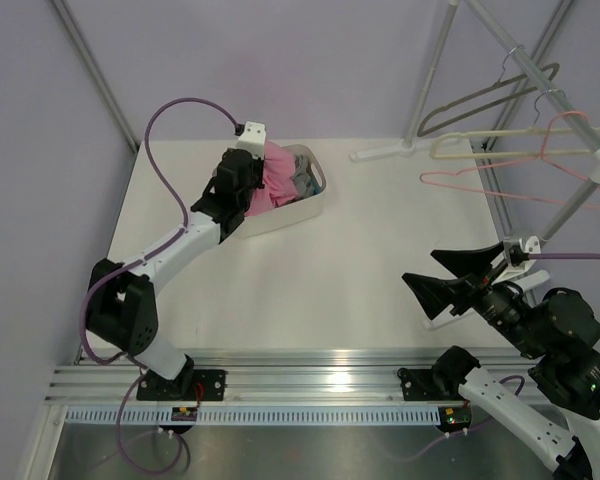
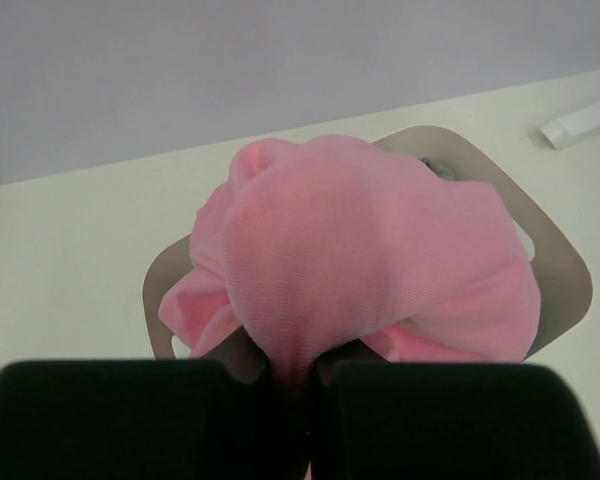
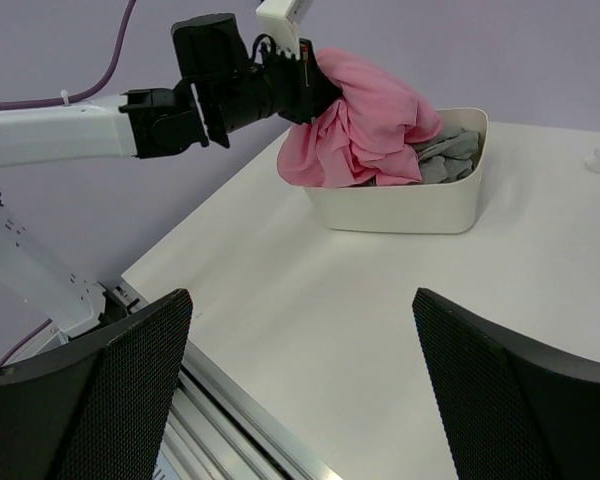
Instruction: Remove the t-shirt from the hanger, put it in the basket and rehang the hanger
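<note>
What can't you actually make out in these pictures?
- Left wrist view: the t-shirt hides most of the tub and its contents.
- Right wrist view: grey clothes lie half under the t-shirt; what they are is unclear.
- Top view: the left arm covers the left pincer's grip; the right arm is cut off by the frame's corner.

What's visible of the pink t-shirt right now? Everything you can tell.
The t-shirt is bright pink, soft, fine-knit-looking fabric, crumpled into a bunched mound with no sleeve or collar distinguishable. It sits in the white tub at the end nearest the left arm, spilling over the rim and lying against the grey clothes. The left gripper is shut on a fold, with cloth puckered between its fingers. No hanger shows in it.
</note>
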Available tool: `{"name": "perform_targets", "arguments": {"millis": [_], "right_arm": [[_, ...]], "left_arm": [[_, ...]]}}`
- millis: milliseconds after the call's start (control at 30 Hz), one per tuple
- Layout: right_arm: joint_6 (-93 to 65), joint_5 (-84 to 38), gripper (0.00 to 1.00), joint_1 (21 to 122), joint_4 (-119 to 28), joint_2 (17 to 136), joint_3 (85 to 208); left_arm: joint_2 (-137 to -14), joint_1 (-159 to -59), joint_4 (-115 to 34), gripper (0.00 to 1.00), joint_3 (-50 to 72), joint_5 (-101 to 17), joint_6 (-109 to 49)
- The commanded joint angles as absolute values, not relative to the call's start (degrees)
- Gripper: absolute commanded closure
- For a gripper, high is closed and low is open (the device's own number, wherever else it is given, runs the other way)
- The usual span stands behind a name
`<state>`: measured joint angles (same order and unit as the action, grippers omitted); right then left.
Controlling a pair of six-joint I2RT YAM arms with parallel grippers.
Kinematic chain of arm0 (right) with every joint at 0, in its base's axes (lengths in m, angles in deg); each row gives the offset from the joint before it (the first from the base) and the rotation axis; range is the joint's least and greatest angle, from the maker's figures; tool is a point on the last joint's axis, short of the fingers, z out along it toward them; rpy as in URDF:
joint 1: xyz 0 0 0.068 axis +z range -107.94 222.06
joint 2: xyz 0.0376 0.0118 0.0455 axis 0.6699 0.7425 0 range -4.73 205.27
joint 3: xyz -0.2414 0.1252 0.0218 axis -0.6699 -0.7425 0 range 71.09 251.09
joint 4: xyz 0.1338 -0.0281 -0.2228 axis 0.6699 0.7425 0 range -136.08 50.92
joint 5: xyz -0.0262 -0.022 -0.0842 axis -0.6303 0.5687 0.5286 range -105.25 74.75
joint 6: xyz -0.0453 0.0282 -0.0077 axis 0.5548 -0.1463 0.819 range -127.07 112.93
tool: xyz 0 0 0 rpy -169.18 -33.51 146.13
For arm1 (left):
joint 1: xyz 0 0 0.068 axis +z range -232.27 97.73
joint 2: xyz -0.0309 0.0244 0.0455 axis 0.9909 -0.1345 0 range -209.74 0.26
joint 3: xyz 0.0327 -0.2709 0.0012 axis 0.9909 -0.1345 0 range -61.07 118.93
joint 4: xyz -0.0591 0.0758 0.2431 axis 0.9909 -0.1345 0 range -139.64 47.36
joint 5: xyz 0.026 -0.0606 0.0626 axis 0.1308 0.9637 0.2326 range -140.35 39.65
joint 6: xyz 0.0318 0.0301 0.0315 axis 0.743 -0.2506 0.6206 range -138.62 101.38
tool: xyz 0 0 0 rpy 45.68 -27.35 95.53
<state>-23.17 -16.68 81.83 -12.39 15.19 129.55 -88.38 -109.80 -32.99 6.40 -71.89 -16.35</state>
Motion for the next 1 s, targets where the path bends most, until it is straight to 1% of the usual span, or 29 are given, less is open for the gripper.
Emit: {"name": "perform_targets", "arguments": {"millis": [0,33,133,200,267,300,400,533,667,767,833,867,967], "right_arm": [[-22.4,-19.5,0.00,82.3,-12.6,15.3,130.8],[-22.4,-20.0,0.01,82.2,-12.7,15.4,130.9],[-22.2,-19.8,0.00,82.3,-12.9,14.5,131.3],[-22.0,-18.8,0.00,82.3,-12.7,13.9,131.3],[-22.0,-17.8,0.01,82.3,-12.4,13.6,131.2],[-22.1,-17.5,0.01,82.3,-12.4,13.6,131.2],[-22.2,-17.9,0.00,82.3,-12.4,13.8,131.3],[-21.9,-17.4,0.00,82.2,-12.1,14.4,132.2],[-21.7,-15.6,0.00,82.3,-10.5,15.1,133.4],[-21.8,-15.6,0.00,82.3,-11.3,14.4,132.2],[-22.2,-16.0,0.00,82.3,-11.9,14.3,131.3],[-22.3,-16.3,0.01,82.3,-12.1,14.8,131.3],[-22.1,-16.9,0.00,82.3,-11.9,15.8,132.3]], "left_arm": [[-92.0,-109.5,-38.0,1.00,12.2,-72.3,-17.0],[-93.9,-109.4,-39.3,1.00,14.6,-71.5,-17.2],[-98.4,-109.3,-39.2,1.00,16.7,-70.6,-17.6],[-101.1,-108.6,-39.5,1.00,18.0,-71.0,-21.6],[-104.6,-107.0,-39.6,1.00,19.8,-66.0,-25.0],[-105.6,-106.6,-39.6,1.00,20.4,-65.6,-25.4],[-108.7,-106.6,-36.9,1.00,21.8,-64.7,-23.5],[-114.3,-106.7,-38.9,1.00,26.1,-63.9,-22.7],[-119.0,-107.3,-34.7,0.94,25.2,-63.5,-24.5],[-121.0,-107.4,-37.4,0.93,28.2,-63.2,-24.1],[-118.4,-107.5,-34.3,0.80,24.5,-63.5,-24.3],[-117.2,-107.5,-31.8,0.66,22.9,-63.2,-24.4],[-113.5,-107.5,-32.0,0.60,21.1,-62.7,-23.8]]}}
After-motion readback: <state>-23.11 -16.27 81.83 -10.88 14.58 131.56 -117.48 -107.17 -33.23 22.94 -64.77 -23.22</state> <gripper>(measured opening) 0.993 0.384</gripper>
